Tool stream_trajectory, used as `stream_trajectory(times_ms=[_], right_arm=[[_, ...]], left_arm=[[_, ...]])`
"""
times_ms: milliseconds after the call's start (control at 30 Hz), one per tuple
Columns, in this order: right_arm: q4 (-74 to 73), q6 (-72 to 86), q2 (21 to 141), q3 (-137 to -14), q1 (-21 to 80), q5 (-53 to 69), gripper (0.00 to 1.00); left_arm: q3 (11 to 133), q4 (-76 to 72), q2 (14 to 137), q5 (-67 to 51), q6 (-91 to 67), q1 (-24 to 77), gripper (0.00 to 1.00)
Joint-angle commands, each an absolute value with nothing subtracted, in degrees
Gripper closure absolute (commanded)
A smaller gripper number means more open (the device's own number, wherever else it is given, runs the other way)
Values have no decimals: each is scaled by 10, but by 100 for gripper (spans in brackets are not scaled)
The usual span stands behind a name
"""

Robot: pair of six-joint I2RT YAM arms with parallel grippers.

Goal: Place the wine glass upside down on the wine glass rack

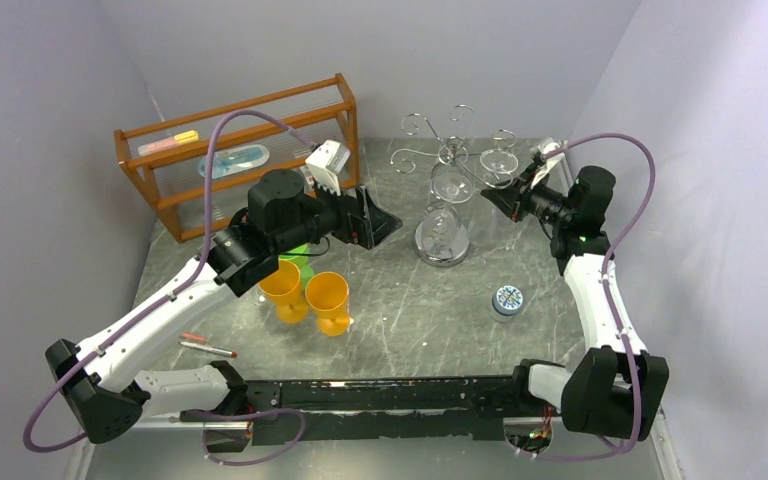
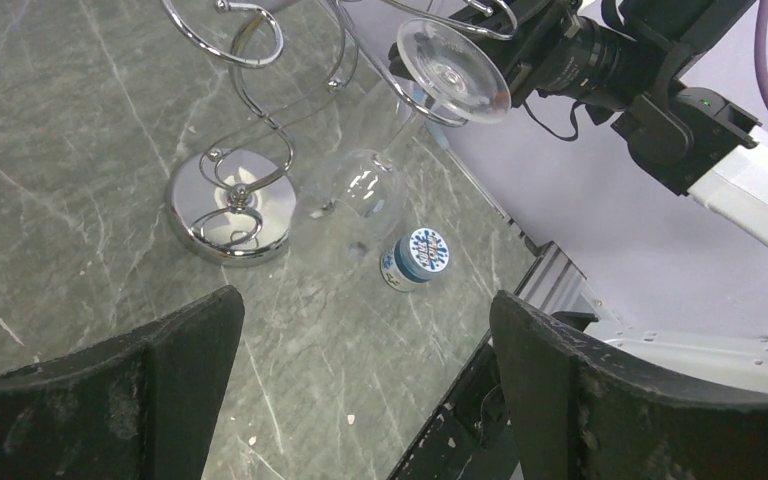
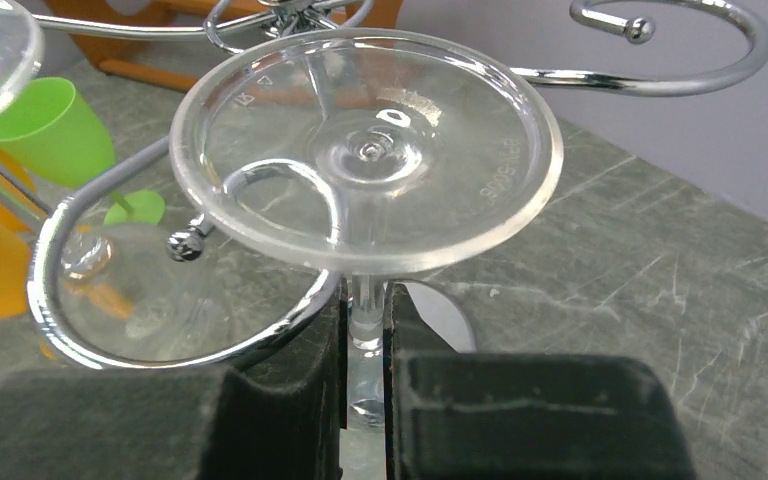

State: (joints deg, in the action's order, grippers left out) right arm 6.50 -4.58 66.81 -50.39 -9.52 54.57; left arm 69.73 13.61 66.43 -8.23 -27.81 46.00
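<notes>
My right gripper [image 3: 365, 330] is shut on the stem of a clear wine glass [image 3: 365, 150], held upside down with its round foot on top. The foot sits just above a curled arm of the chrome wine glass rack [image 3: 660, 80], with the stem at the curl's opening. I cannot tell if the foot rests on the wire. In the top view the glass [image 1: 500, 160] is at the rack's right side, above its round base [image 1: 441, 248]. A second glass [image 1: 452, 183] hangs on the rack. My left gripper [image 1: 370, 215] is open and empty, left of the rack.
An orange-brown wooden shelf [image 1: 240, 150] stands at the back left. Two orange cups [image 1: 282, 285] and a green cup [image 1: 300, 262] stand under my left arm. A small blue-and-white tin [image 1: 507, 300] lies front right of the rack. A red pen [image 1: 208, 346] lies near the left.
</notes>
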Motion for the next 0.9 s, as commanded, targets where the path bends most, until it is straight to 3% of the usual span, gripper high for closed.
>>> stream_trajectory(times_ms=[0, 867], right_arm=[[23, -95, 658, -515, -80, 520, 100], [88, -47, 541, -421, -80, 534, 100]], left_arm=[[687, 139, 662, -97, -275, 453, 3], [701, 139, 695, -137, -277, 444, 4]])
